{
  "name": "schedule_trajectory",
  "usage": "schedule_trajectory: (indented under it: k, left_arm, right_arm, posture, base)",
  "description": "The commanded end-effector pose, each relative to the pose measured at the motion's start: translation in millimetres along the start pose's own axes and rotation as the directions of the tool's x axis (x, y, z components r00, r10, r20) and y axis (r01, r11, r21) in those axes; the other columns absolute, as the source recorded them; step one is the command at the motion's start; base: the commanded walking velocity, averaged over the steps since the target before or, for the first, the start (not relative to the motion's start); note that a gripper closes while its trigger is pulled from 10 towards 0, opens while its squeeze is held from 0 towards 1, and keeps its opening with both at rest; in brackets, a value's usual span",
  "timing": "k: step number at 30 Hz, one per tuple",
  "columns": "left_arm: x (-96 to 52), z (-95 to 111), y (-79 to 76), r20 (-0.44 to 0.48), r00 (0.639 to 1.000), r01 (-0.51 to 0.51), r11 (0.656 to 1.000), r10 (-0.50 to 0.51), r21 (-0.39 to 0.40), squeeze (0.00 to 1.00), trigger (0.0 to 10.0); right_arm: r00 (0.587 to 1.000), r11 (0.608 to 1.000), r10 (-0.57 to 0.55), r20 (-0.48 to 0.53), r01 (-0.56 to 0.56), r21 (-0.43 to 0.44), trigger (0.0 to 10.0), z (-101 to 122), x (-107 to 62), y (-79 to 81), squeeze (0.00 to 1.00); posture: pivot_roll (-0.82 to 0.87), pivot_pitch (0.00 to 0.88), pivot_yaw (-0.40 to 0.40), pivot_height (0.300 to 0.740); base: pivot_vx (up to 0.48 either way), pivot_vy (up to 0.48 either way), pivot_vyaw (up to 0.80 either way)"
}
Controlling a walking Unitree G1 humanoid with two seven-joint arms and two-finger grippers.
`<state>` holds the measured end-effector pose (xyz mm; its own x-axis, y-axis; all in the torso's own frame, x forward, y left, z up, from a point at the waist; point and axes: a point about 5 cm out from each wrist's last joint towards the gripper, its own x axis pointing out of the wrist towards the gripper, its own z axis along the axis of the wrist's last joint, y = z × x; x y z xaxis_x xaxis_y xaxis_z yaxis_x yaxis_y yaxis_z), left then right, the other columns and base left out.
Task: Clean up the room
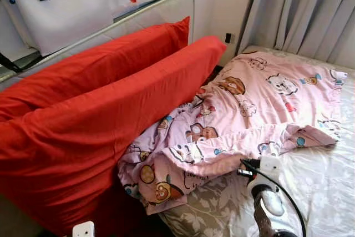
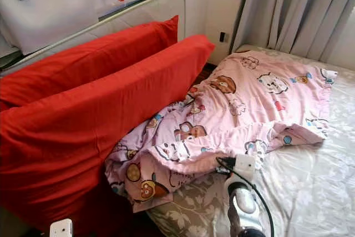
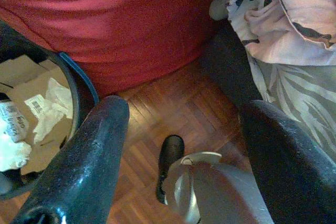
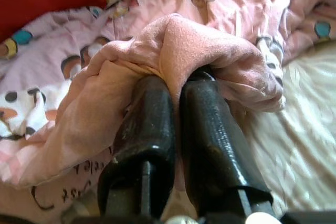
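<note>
Pink cartoon-print blanket (image 1: 244, 115) lies rumpled on the bed (image 1: 327, 187) beside two red pillows (image 1: 105, 115); my right fingers (image 4: 202, 124) pinch a fold at its near edge. My left fingers (image 3: 89, 161) hang spread and empty above the wooden floor (image 3: 173, 114).

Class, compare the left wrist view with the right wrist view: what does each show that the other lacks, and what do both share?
Left wrist view alone: wood floor, a bin holding cardboard and paper, the left hand open above the floor. Right wrist view alone: the right hand shut on a fold of the pink blanket. Both: that cartoon-print blanket, the red pillow and the pale bedsheet.
</note>
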<state>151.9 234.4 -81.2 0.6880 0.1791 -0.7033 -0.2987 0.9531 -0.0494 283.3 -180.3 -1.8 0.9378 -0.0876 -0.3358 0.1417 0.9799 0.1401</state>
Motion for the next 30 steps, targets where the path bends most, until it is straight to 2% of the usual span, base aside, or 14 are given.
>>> schedule_trajectory:
  k: [1, 15, 30]
  left_arm:
    - [-1.8, -6.5, 3.6, -0.038, 0.999, -0.019, 1.000, 0.018, -0.006, 0.00, 10.0]
    - [-7.1, -16.6, 17.5, -0.099, 0.994, -0.043, 0.999, 0.042, -0.011, 0.00, 10.0]
    - [-7.7, -17.8, 18.0, -0.106, 0.994, -0.037, 0.999, 0.035, -0.017, 0.00, 10.0]
  right_arm:
    - [1.000, 1.000, 0.003, 0.014, -0.003, -0.002, 10.0, 5.5, 2.8, 2.3, 0.00]
    - [0.999, 1.000, -0.006, 0.036, 0.006, 0.009, 10.0, 10.4, 5.0, 8.0, 0.00]
    - [0.999, 1.000, -0.022, 0.045, 0.021, 0.010, 10.0, 12.6, 5.5, 5.4, 0.00]
  posture:
    - [-0.01, 0.000, -0.028, 0.740]
    - [-0.02, 0.000, -0.021, 0.740]
    - [-0.01, 0.014, -0.018, 0.740]
  base:
    - [0.000, 0.000, 0.00]
    - [0.000, 0.000, 0.00]
    - [-0.032, 0.000, 0.00]
